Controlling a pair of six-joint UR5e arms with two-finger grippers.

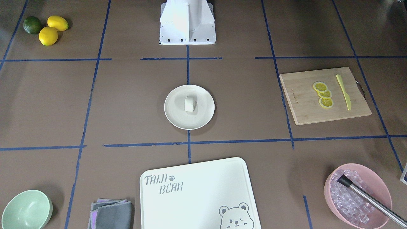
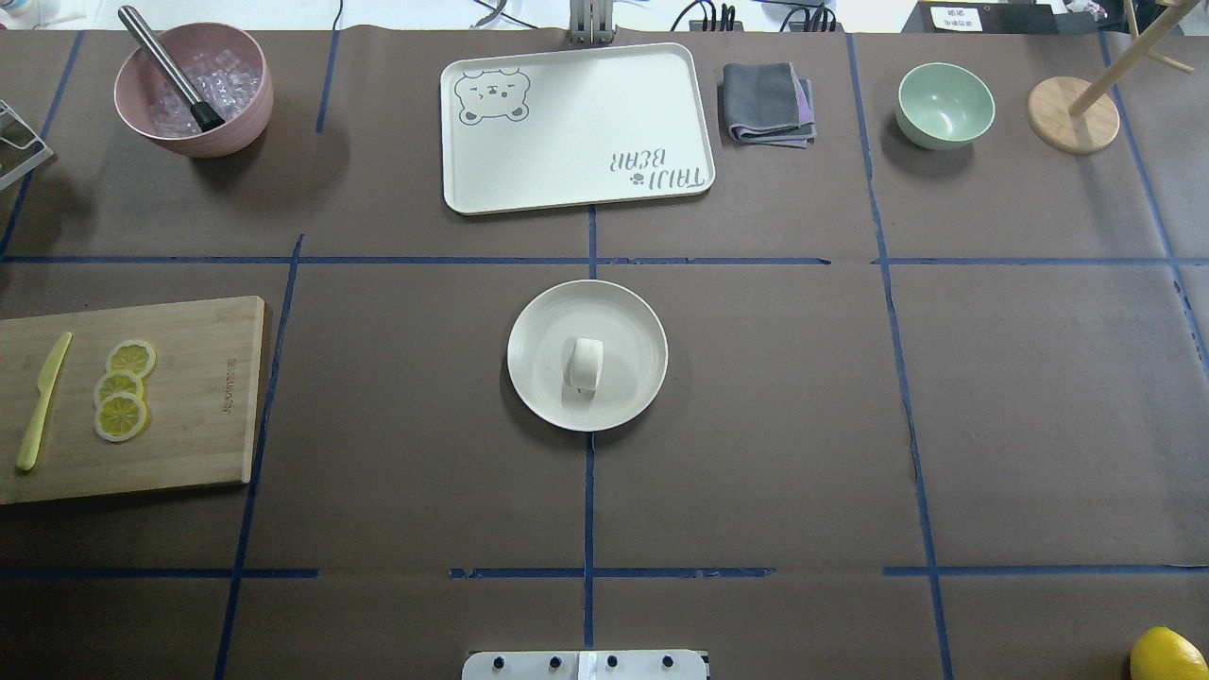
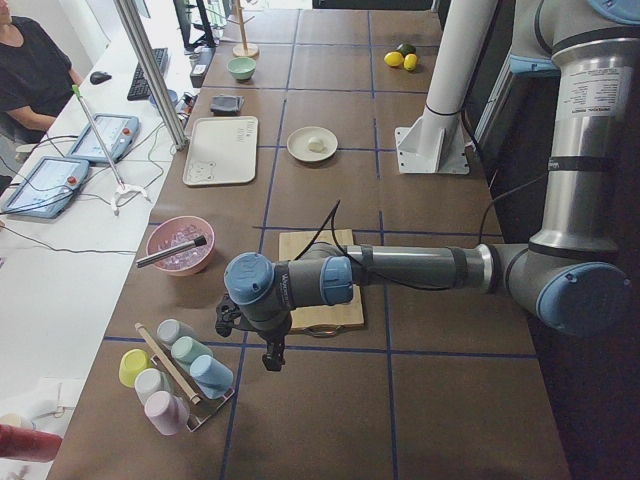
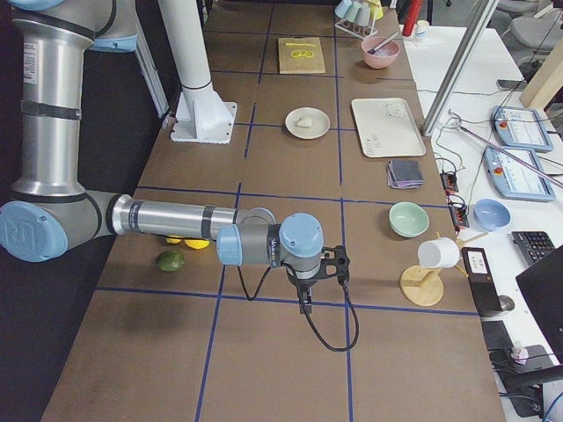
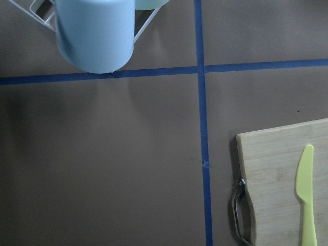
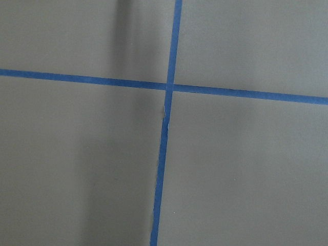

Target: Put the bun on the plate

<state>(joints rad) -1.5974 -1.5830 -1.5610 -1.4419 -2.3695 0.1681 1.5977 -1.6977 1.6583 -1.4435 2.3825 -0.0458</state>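
One small, plain white, rounded bun [image 2: 586, 364] sits at the middle of the round, shallow cream-white plate [image 2: 540, 395], itself midway between the tabletop's long edges, so the placing looks done. I judge it light, soft and smooth; any hold should close gently across its narrower sides. My left arm [image 3: 400, 268] and right arm [image 4: 176, 218] hang near the tabletop's opposite ends. Whether either pair of jaws is apart or together, I cannot tell.

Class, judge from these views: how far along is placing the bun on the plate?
Done: the bun rests on the plate, near its middle. In hand: nothing visible; the left gripper and right gripper hang near the table's ends, far from the plate. Left: nothing that shows.
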